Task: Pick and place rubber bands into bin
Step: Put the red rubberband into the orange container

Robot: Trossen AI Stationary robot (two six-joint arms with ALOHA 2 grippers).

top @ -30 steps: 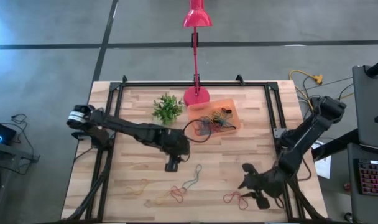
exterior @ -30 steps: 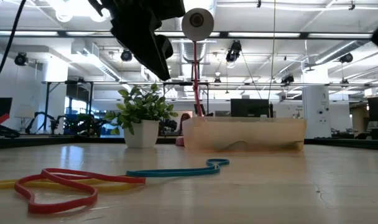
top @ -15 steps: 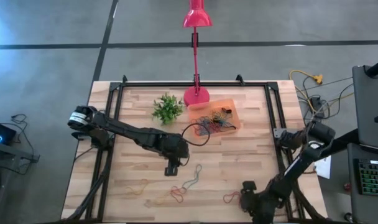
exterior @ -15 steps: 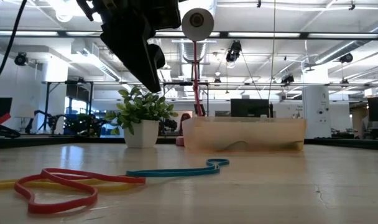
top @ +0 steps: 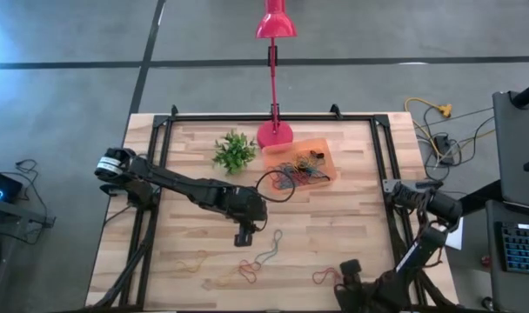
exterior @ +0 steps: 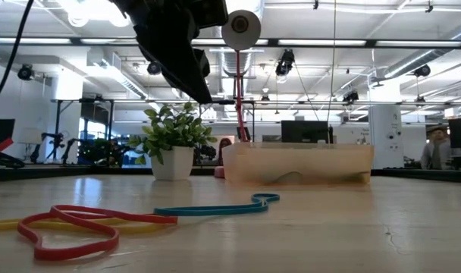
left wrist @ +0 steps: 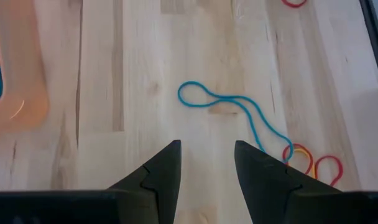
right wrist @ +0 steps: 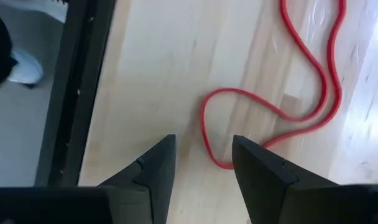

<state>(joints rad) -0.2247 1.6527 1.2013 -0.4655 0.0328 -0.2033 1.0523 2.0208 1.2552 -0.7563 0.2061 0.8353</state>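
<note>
Two grippers, the left [top: 244, 238] hovering and the right [right wrist: 201, 163] down at the table, had their fingers spread over loose rubber bands [top: 269, 249] lying on the surface, one long blue band [left wrist: 239, 115] stretching lengthwise away from the orange bin [top: 324, 157].

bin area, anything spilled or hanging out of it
No: the dark loop by the bin edge is the left arm's cable, and no band hangs out. The bands there look piled within it.
</note>
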